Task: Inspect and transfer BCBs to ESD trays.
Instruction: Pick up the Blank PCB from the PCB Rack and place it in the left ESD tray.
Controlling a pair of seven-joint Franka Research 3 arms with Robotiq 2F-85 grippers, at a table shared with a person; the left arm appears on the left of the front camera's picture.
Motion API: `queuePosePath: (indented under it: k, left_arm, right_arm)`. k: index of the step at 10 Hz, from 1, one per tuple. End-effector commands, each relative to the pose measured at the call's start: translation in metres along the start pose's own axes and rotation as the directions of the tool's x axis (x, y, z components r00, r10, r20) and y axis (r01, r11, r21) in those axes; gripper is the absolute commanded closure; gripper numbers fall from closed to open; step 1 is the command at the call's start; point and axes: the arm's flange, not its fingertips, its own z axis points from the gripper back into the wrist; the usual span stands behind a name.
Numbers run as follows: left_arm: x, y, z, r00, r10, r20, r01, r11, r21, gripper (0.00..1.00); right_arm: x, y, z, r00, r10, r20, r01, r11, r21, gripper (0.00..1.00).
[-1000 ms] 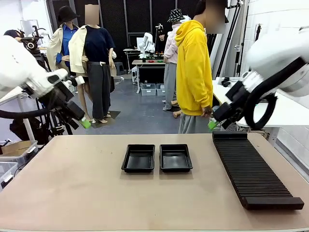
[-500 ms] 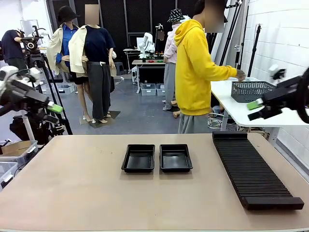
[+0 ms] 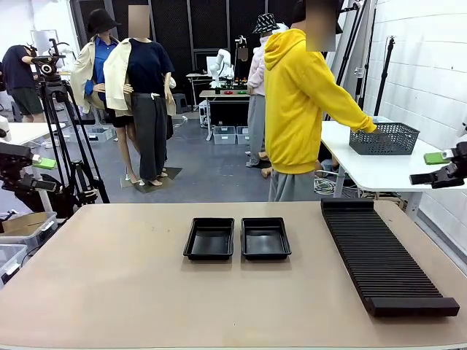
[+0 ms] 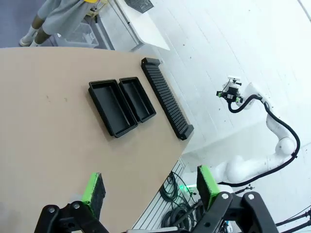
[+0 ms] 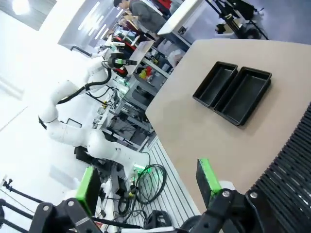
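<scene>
Quick look from my end. The two ESD trays sit dead centre on the bench [image 3: 109, 284], just beside each other: left tray [image 3: 209, 239], right tray [image 3: 265, 238]. Both lie flat with the bare black floor showing. I can't tell whether their rims actually touch.

The long black ribbed rack [image 3: 383, 255] lies at about 3 o'clock from them. It's clear of the right tray and runs from the far edge back toward my side.

The left gripper [image 3: 40, 175] hangs out at 9 o'clock, off the bench edge and above it. Its jaws are spread wide and holding nothing. In its wrist cam the green pads [image 4: 93, 193] stand far apart, with the bench and both trays up at 11 o'clock. The right gripper [image 3: 430, 168] is way over at 3 o'clock past the rack, with its jaws just as wide and free.

A person [image 3: 295, 102] in a yellow hoodie stands at 12 o'clock on the far side. One hand [image 3: 371, 129] is at the grey mesh basket [image 3: 384, 138] on the white side table [image 3: 350, 164], around 2 o'clock.
</scene>
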Motion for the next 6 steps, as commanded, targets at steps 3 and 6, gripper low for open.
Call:
queuePosePath:
  k: [3, 6]
  left_arm:
    - [0.0055, -0.0024, -0.0045, 0.993, -0.118, 0.018, 0.118, 0.991, -0.062, 0.0]
    - [0.0022, -0.0005, -0.005, 1.0, -0.018, -0.004, 0.018, 1.0, -0.014, 0.0]
  right_arm:
    - [-0.0029, -0.0042, 0.0014, 1.0, 0.0, 0.009, 0.0, 1.0, 0.019, 0.0]
    - [-0.0029, -0.0042, 0.0014, 1.0, 0.0, 0.009, 0.0, 1.0, 0.019, 0.0]
